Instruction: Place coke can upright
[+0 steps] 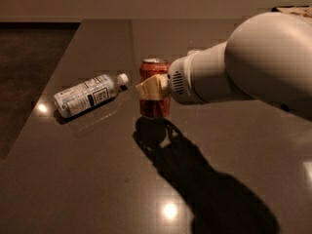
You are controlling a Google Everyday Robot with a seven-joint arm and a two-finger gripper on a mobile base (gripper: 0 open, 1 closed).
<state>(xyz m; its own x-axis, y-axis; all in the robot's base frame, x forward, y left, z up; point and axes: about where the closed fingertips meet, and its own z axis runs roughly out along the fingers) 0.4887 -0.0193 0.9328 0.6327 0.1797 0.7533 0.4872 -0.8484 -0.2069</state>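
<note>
Starting at the left of the bench (97,179), note a water bottle (87,95) lying on its side, cap toward the centre, apart from the work area; treat it as an obstacle only. Just right of it stands the coke can (155,108), mid-bench, with its long axis vertical and the silver top facing up. The hand (153,89) reaches in from the right at mid-height of the can. One tan finger (149,89) lies across the can's front face, touching it, while the opposite finger is hidden behind the can; read this as a narrow hold on the can. The white arm (253,62) fills the right side. You cannot confirm from this view whether the can's base is touching the bench. Verify base contact before release, then withdraw to the right, along the arm's axis, away from the bottle.
</note>
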